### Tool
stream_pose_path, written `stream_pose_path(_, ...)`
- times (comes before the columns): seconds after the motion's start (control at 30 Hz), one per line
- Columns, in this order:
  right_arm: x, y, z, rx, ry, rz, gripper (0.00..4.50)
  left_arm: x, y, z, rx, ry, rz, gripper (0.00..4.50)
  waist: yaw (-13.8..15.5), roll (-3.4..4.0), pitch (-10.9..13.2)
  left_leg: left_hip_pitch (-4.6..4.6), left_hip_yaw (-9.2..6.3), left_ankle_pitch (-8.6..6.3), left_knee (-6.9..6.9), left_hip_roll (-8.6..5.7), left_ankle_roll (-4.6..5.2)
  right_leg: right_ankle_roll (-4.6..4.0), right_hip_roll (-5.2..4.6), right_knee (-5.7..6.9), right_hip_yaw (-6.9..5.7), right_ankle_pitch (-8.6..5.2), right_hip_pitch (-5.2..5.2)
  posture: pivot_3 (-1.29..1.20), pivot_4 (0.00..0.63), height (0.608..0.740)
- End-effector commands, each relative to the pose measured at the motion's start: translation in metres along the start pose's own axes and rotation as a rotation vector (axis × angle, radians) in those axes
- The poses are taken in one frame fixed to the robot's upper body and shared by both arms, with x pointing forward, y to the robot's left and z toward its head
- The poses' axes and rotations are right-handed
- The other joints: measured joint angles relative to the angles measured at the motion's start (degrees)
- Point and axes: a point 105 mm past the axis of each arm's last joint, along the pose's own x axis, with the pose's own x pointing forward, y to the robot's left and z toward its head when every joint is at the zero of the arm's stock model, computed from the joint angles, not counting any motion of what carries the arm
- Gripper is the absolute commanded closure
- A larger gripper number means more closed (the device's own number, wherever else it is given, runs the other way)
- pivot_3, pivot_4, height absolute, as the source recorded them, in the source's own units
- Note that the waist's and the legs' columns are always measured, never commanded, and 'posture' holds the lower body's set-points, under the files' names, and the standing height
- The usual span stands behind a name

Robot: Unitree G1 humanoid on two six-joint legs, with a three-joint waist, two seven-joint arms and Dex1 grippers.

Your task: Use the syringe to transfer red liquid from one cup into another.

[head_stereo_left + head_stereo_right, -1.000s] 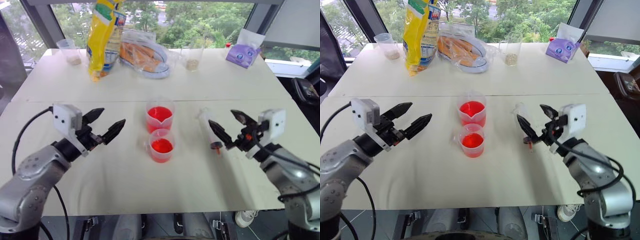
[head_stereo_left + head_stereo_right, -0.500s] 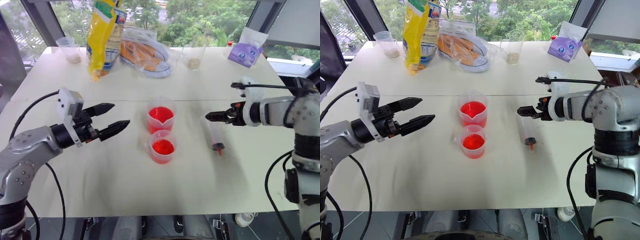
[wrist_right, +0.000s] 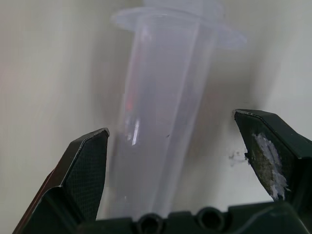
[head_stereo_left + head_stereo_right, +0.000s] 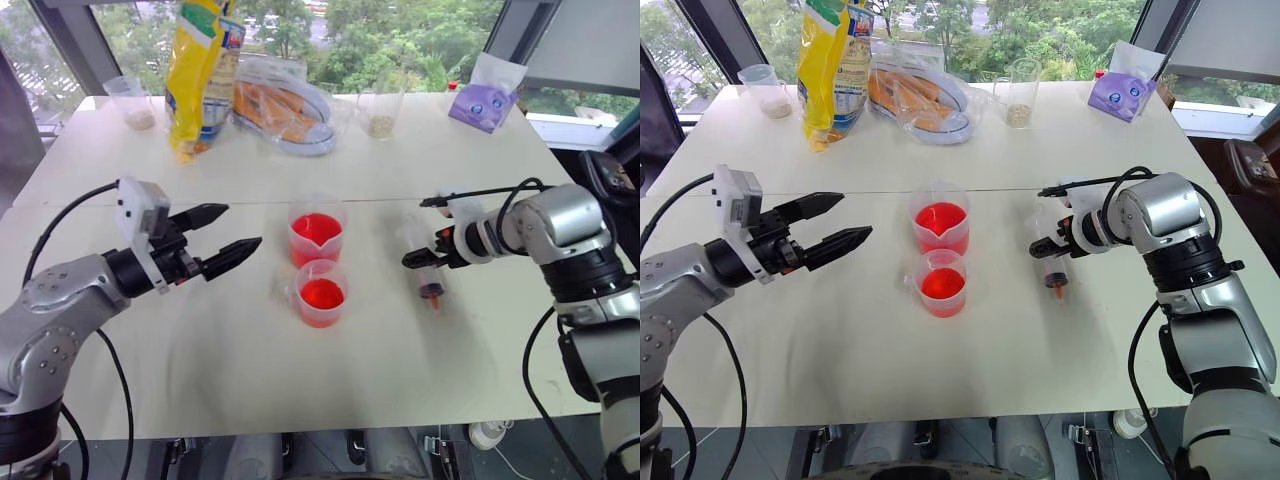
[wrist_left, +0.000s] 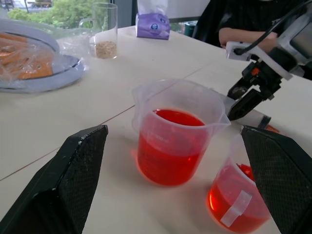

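- White table (image 4: 150, 330): two slabs meeting at a seam that runs across the middle; clutter along the far edge by the window, work items centred on the near slab.
- Far clutter, well apart from the work items: tall yellow bag (image 4: 203, 75), clear-wrapped tray of orange food (image 4: 285, 105), purple tissue pack (image 4: 484, 100), glass with grains (image 4: 380, 112), small cup with pale contents (image 4: 133, 102).
- Left gripper (image 4: 232, 240): hovers above the table left of the cups, pointing at them, fingers spread wide, nothing between them.
- Right gripper (image 4: 422, 257): angled down over the syringe, fingers spread apart to either side of the barrel; wrist view shows clear space between each fingertip (image 3: 90, 161) and the plastic. Not pinching.
- Tall beaker (image 4: 317, 233): upright just behind the seam's near side, pouring lip, red liquid (image 5: 168, 151) filling roughly its lower half.
- Short handled cup (image 4: 322, 292): just in front of the beaker, nearly touching it, also holding red liquid.
- Syringe (image 4: 425, 270): lying flat on the table right of the cups, clear barrel, red-stained tip pointing toward the near edge.
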Motion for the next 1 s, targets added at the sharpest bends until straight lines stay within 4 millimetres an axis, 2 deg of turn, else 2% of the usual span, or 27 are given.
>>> stream_pose_path(0.03,0.000,-0.001,0.011,-0.071,-0.027,-0.021,0.88,0.000,-0.003,0.010,0.059,-0.036,0.009,0.00,-0.08,0.00,0.00,0.01,0.00,0.00,0.01,0.01,0.00,0.00,0.02,0.01,0.00,0.00,0.00,0.00,0.150,0.740)
stream_pose_path(0.13,0.004,-0.002,0.009,-0.111,-0.013,-0.026,2.51,0.001,-0.002,0.010,0.066,-0.042,0.018,0.00,-0.08,-0.01,0.00,0.03,0.00,0.00,0.02,0.01,-0.01,0.00,0.02,0.03,0.00,0.00,0.00,0.00,0.150,0.740)
stream_pose_path(0.17,0.005,-0.001,0.008,-0.129,-0.010,-0.028,2.89,0.001,-0.001,0.010,0.067,-0.046,0.022,0.00,-0.10,-0.02,-0.01,0.03,0.00,0.00,0.01,0.01,-0.01,0.00,0.02,0.04,0.00,0.00,0.00,0.00,0.150,0.740)
stream_pose_path(0.2,0.006,0.000,0.007,-0.137,-0.005,-0.026,3.06,0.001,-0.001,0.011,0.068,-0.050,0.025,0.00,-0.13,-0.02,-0.01,0.05,0.00,0.01,0.02,0.01,-0.01,0.00,0.02,0.04,0.00,0.00,0.01,0.00,0.150,0.740)
stream_pose_path(0.37,0.004,0.001,0.007,-0.140,-0.011,-0.022,3.06,0.003,0.001,0.012,0.078,-0.058,0.031,0.00,-0.04,-0.03,-0.02,0.12,0.00,0.02,0.02,0.02,-0.03,0.00,0.01,0.08,0.01,0.00,0.06,0.00,0.150,0.740)
stream_pose_path(0.43,-0.009,0.001,0.022,-0.122,-0.094,-0.026,3.06,0.004,0.002,0.013,0.081,-0.060,0.029,0.00,-0.01,-0.02,-0.01,0.12,0.00,0.02,0.02,0.02,-0.04,-0.01,0.01,0.08,0.01,0.00,0.06,0.00,0.150,0.740)
stream_pose_path(0.57,-0.051,0.023,0.079,-0.178,-0.486,0.068,3.06,0.005,0.005,0.019,0.084,-0.077,0.026,0.00,-0.05,0.01,0.01,0.09,0.02,0.02,0.02,0.02,-0.04,0.01,0.01,0.09,0.02,0.01,0.02,0.00,0.150,0.740)
stream_pose_path(0.77,-0.115,0.066,0.128,-0.229,-0.923,0.263,3.06,0.011,0.008,0.031,0.072,-0.104,-0.024,0.00,0.05,0.00,0.01,0.09,-0.01,0.02,0.01,0.04,-0.05,0.05,0.06,0.12,0.00,0.03,0.03,0.00,0.150,0.740)
stream_pose_path(0.83,-0.133,0.082,0.138,-0.241,-1.057,0.356,3.06,0.012,0.009,0.035,0.070,-0.104,-0.050,0.00,0.03,0.00,0.01,0.09,0.01,0.02,0.01,0.04,-0.05,0.07,0.06,0.12,0.00,0.04,0.03,0.00,0.150,0.740)
stream_pose_path(0.9,-0.140,0.093,0.145,-0.222,-1.151,0.430,3.06,0.014,0.009,0.039,0.072,-0.101,-0.075,0.00,-0.01,0.00,0.01,0.10,0.00,0.03,0.01,0.04,-0.05,0.10,0.06,0.13,0.00,0.06,0.04,0.00,0.150,0.740)
stream_pose_path(1.0,-0.141,0.107,0.151,-0.198,-1.257,0.517,3.06,0.017,0.012,0.045,0.076,-0.100,-0.093,0.00,-0.05,0.00,0.01,0.10,0.00,0.03,0.01,0.03,-0.06,0.12,0.06,0.15,0.00,0.07,0.04,0.00,0.150,0.740)
